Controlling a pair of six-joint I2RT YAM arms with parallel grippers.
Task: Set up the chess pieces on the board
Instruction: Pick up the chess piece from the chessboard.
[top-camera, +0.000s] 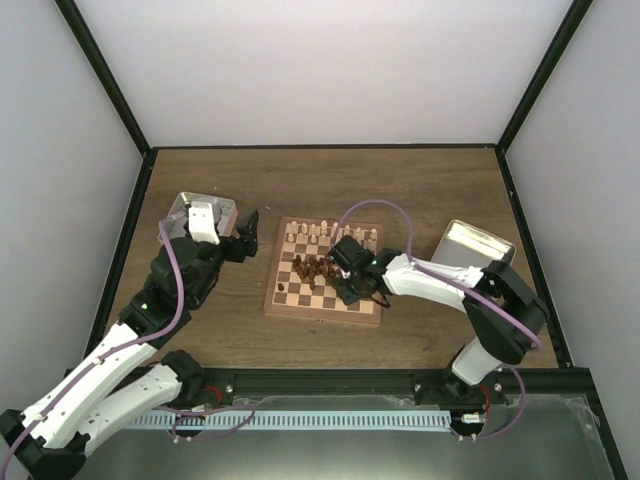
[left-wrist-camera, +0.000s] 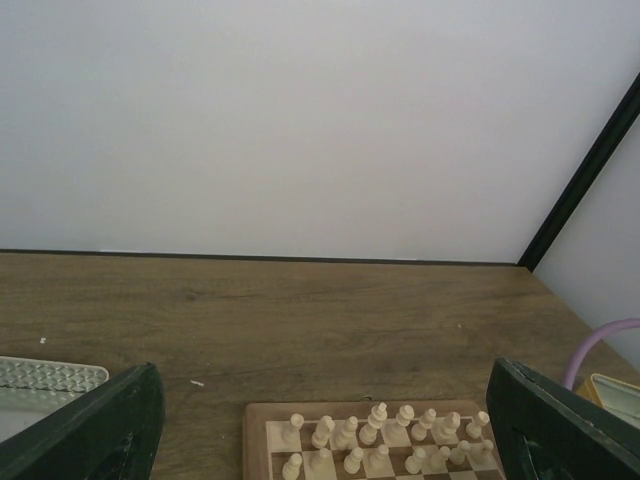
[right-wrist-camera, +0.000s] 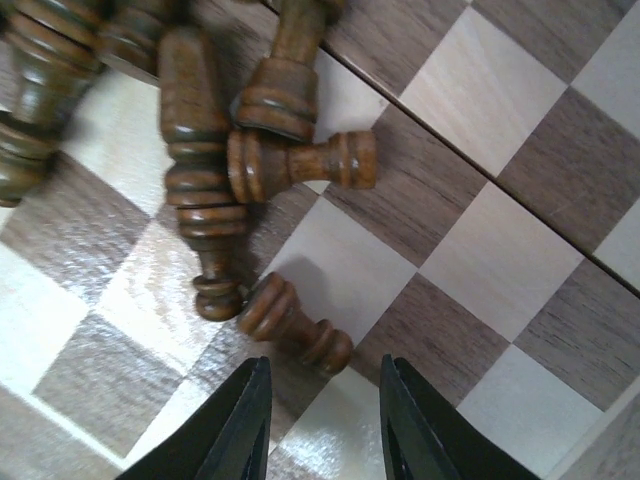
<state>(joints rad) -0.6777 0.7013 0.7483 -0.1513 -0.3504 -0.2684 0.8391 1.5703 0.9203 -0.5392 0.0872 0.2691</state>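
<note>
Top view: the left arm (top-camera: 150, 300) is folded over the table's left side, with the left gripper (top-camera: 250, 235) off the board (top-camera: 320, 313), between its left edge and a metal tray (top-camera: 190, 205). The right arm (top-camera: 440, 285) reaches leftward from its base across the middle of the board's right edge, with the right gripper (top-camera: 338, 272) low over the middle squares. On the board, the cream pieces (top-camera: 315, 236) stand in the two far rows. The dark pieces (top-camera: 310, 268) are bunched mid-board, with one stray dark piece (top-camera: 283, 287) alone near the left edge. A second metal tray (top-camera: 478, 245) lies right of the board, apart from it. Left wrist view: the camera is level, facing the far wall across the table (left-wrist-camera: 300, 310). The left fingers (left-wrist-camera: 95, 425) sit at the two lower corners, spread wide, nothing between them, grasping nothing. The cream rows are upright at the bottom edge and a tray corner shows at lower left. Right wrist view: the camera looks steeply down on the squares. The right fingers (right-wrist-camera: 235, 430) are drawn fairly close but parted, a pale square shows in the gap, and nothing is pinched. The tips are just short of a toppled dark pawn (right-wrist-camera: 295, 325); whether they touch it cannot be told. More dark men lie on their sides at upper left, touching one another.
</note>
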